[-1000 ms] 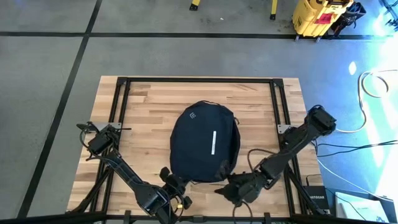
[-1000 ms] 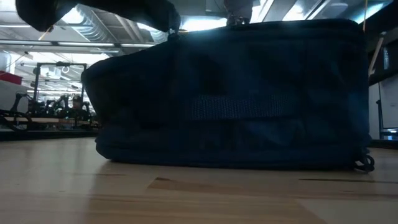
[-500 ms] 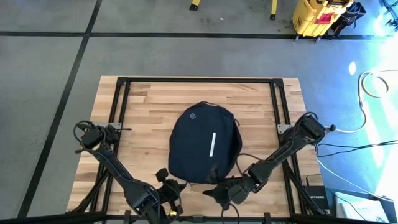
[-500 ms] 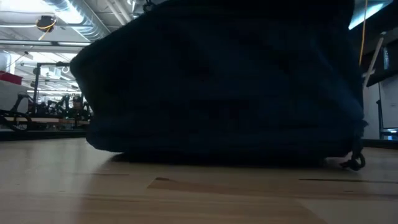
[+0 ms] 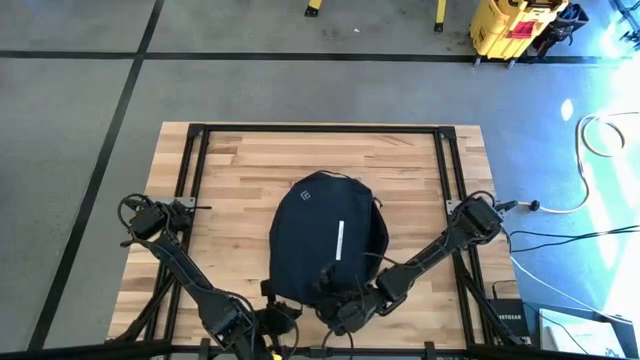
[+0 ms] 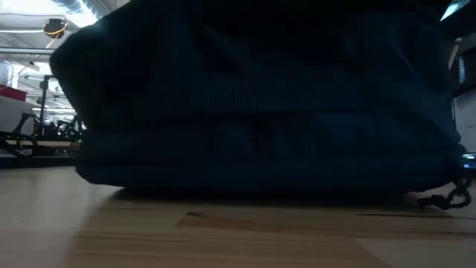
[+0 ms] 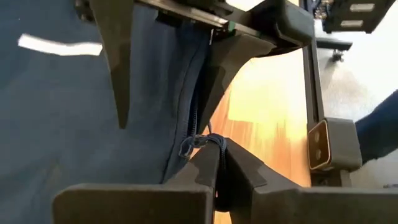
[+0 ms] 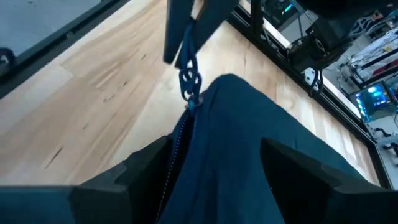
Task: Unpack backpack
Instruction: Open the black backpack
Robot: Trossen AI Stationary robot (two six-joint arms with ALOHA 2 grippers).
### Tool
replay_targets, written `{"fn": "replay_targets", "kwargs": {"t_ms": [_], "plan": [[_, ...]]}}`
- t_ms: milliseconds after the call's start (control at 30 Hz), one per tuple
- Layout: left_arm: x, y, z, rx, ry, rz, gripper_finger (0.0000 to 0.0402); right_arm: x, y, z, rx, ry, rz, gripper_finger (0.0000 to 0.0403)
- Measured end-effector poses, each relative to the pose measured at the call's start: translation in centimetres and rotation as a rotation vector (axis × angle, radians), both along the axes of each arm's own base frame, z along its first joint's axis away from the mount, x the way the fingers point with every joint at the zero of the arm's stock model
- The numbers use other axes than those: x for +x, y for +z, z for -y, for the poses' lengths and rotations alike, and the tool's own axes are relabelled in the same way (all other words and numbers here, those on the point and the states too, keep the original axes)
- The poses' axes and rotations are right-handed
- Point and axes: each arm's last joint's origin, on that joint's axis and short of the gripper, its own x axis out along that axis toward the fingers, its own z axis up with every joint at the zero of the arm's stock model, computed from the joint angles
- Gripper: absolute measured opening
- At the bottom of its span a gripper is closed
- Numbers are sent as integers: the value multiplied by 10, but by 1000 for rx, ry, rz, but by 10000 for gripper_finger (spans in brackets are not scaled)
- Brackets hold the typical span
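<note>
On backpack [image 5: 325,240] front: white stripe, small illegible logo.

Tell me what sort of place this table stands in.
Probably a workshop or robotics lab: a bare concrete floor marked with dark tape lines, a yellow cart past the table, loose cables on the floor, and racks of equipment behind.
</note>
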Motion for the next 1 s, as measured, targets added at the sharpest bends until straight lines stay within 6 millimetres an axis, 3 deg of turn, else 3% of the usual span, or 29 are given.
{"fn": "replay_targets", "kwargs": {"t_ms": [167,367,633,833,1000], "plan": [[-6,5,-7,-13,-81,51,0,0,1,0,12,-37,-2,232],[-19,-2,-29,-99,-140,145,0,-7,0,-8,2,-48,1,221],[-19,-15,-47,-133,-211,170,0,-8,0,-9,28,-65,8,136],[-20,-28,-53,-136,-264,205,0,-7,6,-12,51,-67,9,94],[-22,-25,-60,-146,-281,248,0,-12,10,-15,37,-93,-76,34]]}}
